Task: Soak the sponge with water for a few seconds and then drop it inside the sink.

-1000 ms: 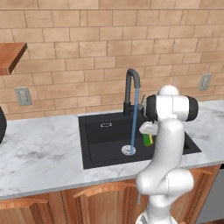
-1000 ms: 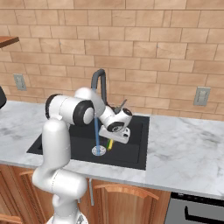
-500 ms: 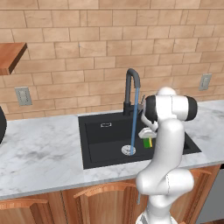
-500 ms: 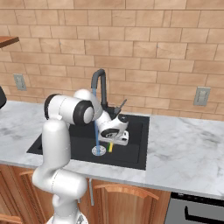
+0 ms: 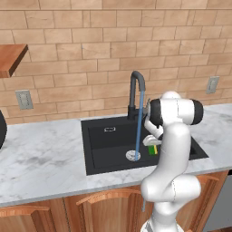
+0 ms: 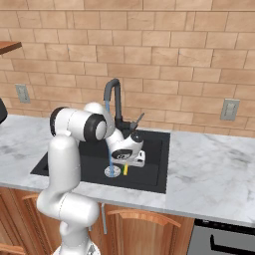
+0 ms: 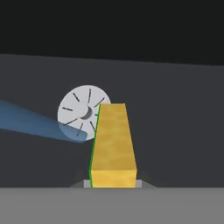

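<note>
The black gooseneck tap (image 5: 136,93) and its water stream (image 5: 138,124) stand mid-sink (image 5: 97,149); basin floor left of the round silver drain (image 7: 83,113) lies open.

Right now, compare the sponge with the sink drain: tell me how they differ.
The sponge is a rectangular block, yellow with a green face; the drain is a round silver disc with dark slots. The sponge is held above the basin floor in the shut fingers; the drain lies flat in the floor. The water lands on the drain, beside the sponge. Both are within the black sink.
</note>
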Available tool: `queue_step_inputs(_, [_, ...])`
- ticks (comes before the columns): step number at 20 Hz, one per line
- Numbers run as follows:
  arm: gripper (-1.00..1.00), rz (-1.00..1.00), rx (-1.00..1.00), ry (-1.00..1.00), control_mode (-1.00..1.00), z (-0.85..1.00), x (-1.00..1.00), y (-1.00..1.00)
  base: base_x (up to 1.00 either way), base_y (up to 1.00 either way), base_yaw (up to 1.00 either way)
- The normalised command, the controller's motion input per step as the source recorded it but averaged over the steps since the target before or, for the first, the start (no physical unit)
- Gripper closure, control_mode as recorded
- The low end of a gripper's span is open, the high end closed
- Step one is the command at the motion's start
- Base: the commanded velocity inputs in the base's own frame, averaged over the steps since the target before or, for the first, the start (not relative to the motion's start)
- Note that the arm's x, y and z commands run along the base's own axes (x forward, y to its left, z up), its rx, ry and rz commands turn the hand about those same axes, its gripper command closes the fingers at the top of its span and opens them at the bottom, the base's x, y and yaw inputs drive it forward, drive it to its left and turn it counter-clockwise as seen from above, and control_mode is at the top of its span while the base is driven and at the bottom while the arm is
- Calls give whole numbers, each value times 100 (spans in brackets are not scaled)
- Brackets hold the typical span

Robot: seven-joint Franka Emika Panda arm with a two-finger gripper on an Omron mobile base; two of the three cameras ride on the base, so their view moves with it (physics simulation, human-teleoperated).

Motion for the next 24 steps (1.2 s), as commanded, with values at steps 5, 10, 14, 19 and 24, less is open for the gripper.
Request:
queue_step_inputs(5, [100,0,-2,0,-100,-9,0,0,0,0,0])
queue_step_inputs(10, [100,0,-4,-3,-100,-30,3,0,0,0,0])
queue_step_inputs(14, [100,0,-4,-3,-100,-38,10,0,0,0,0])
queue_step_inputs(19, [100,0,-4,-4,-100,-26,6,0,0,0,0])
queue_step_inputs(24, [100,0,-2,-1,-100,-3,0,1,0,0,0])
